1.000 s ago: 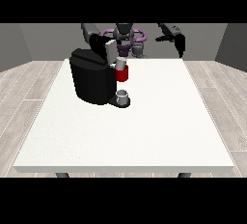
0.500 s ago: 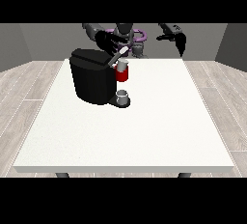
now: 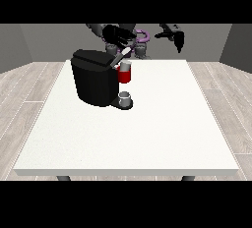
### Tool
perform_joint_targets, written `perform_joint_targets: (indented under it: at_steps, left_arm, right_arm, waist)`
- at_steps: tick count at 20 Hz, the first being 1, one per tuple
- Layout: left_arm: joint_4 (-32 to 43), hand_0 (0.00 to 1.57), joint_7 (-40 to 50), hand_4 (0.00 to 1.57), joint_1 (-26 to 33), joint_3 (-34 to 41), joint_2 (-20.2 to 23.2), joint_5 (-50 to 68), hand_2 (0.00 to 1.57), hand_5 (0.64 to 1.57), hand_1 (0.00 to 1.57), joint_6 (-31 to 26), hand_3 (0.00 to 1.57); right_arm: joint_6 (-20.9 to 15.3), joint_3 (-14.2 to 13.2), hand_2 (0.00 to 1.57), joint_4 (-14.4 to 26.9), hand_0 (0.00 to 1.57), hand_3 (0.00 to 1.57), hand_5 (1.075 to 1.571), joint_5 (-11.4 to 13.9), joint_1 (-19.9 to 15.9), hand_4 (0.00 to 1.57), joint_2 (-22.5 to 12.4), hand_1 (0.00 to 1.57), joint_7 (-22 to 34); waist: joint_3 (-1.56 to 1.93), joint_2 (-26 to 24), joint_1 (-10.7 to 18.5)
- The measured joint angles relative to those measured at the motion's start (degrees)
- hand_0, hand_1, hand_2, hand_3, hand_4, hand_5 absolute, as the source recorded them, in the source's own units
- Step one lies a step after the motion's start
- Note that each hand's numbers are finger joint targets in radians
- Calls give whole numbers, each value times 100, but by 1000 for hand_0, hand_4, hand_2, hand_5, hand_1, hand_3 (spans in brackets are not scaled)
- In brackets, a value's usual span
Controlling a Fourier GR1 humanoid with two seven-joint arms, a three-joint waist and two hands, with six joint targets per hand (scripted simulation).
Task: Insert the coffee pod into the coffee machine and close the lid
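Robot hand [image 3: 118, 35] at view's left hovers above the coffee machine [image 3: 95, 77].

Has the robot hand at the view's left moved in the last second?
Yes. The robot hand at the view's left has risen and shifted toward the view's right; it now sits above the coffee machine, over its raised lid.

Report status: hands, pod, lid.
Hand at view's left above coffee machine, near lid lever. Other hand raised, idle. Pod in red holder.
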Motion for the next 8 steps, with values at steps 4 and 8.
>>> perform_joint_targets:
  at_steps: [4,8]
  left_arm:
    - [109,0,-124,192,166,-37,-91,-44,0,1571,0,85,0]
    - [231,0,-162,192,429,93,-8,-4,0,1571,0,96,0]
  right_arm:
    - [123,279,0,-292,0,0,1571,-248,439,269,243,0,-318]
    - [174,559,0,-631,0,0,1571,-713,1285,157,339,0,-521]
  waist:
    - [-3,-220,-186]
    - [-3,-570,-452]
